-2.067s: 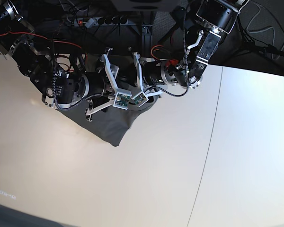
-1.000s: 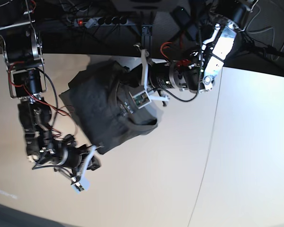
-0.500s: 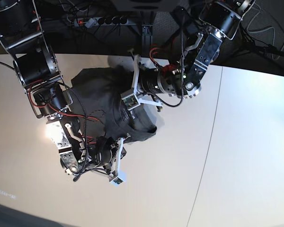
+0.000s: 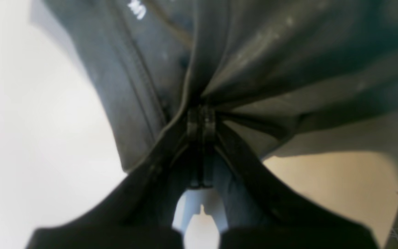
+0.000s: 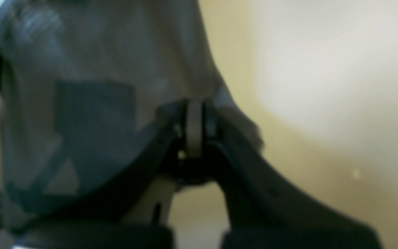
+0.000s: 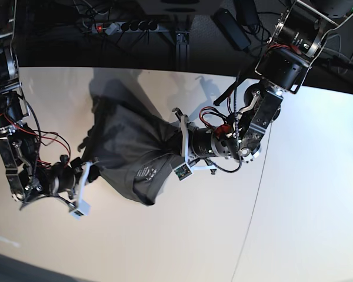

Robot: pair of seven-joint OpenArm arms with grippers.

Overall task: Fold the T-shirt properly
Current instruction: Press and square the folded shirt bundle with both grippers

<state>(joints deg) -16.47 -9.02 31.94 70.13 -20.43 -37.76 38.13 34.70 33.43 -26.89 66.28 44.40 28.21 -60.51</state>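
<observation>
The dark grey-olive T-shirt (image 6: 126, 150) hangs bunched and stretched between my two grippers over the pale table (image 6: 165, 235). In the base view my left gripper (image 6: 177, 154) grips its right side, and a pale printed label (image 6: 146, 172) shows just below. My right gripper (image 6: 89, 170) pinches the cloth's lower left edge. The left wrist view shows the left gripper (image 4: 200, 119) shut on gathered folds of the T-shirt (image 4: 271, 52). The right wrist view is blurred; there the right gripper (image 5: 193, 119) is shut on a fold of the T-shirt (image 5: 98, 76).
A power strip (image 6: 126, 26) and a black adapter (image 6: 232, 26) lie among cables behind the table's back edge. A thin seam (image 6: 257, 188) runs down the tabletop right of the left arm. The shirt casts a shadow (image 6: 115, 82) toward the back.
My right gripper has swung left from the lower middle, dragging the cloth's edge with it. The left gripper has dropped lower, and the T-shirt now spans between both.
</observation>
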